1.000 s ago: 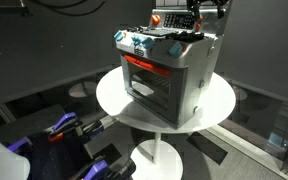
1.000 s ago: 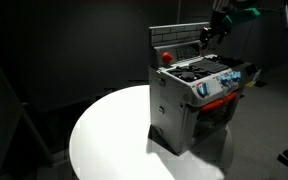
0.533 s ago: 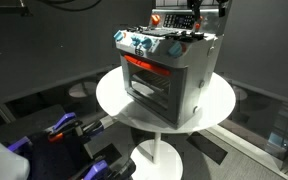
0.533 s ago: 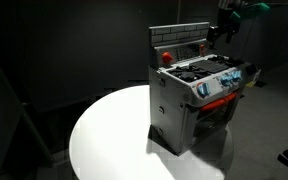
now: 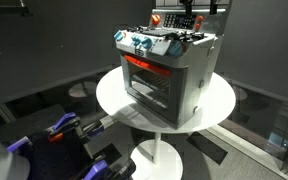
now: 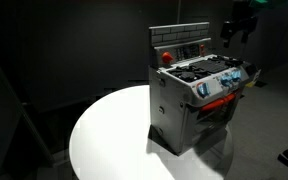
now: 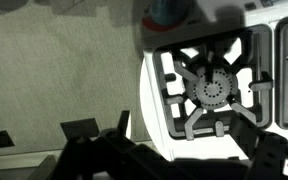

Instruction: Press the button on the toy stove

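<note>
Toy stove [image 5: 169,70] on a round white table [image 5: 109,97]: we are looking at it standing near the table's middle, dark door facing outward. The gripper [image 6: 232,33] is hovering in the air above one end of the stove's cooktop, touching nothing. A red button [image 6: 166,57] is sitting at the back panel's opposite end. The wrist view is showing a burner grate [image 7: 214,90]. The fingers are parted.

Dim dark room, lit white table [image 6: 104,130], blurry wrist view
</note>
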{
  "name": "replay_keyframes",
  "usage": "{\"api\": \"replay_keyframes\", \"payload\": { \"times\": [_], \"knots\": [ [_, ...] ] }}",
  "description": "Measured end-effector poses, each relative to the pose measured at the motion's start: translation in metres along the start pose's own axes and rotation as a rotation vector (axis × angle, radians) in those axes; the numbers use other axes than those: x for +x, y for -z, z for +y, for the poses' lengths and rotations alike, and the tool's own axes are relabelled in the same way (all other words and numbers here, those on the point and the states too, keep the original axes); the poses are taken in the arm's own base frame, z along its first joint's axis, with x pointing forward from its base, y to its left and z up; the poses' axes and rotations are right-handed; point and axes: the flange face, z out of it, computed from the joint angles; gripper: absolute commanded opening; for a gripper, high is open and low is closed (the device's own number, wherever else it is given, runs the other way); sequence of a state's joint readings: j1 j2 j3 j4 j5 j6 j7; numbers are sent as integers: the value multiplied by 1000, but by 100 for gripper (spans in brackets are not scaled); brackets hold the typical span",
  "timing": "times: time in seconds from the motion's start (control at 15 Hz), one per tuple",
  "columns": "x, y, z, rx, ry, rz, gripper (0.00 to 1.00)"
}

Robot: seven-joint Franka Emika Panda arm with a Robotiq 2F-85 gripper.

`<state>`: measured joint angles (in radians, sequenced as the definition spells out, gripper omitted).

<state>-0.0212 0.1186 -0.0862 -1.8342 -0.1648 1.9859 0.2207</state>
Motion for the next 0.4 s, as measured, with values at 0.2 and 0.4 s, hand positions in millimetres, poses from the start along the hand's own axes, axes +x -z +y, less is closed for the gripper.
{"api": "replay_keyframes", "payload": {
  "times": [0.2, 0.4],
  "knots": [
    [-10, 3, 11, 11, -8, -50, 100],
    [-14, 5, 20, 10, -18, -64, 100]
  ]
}}
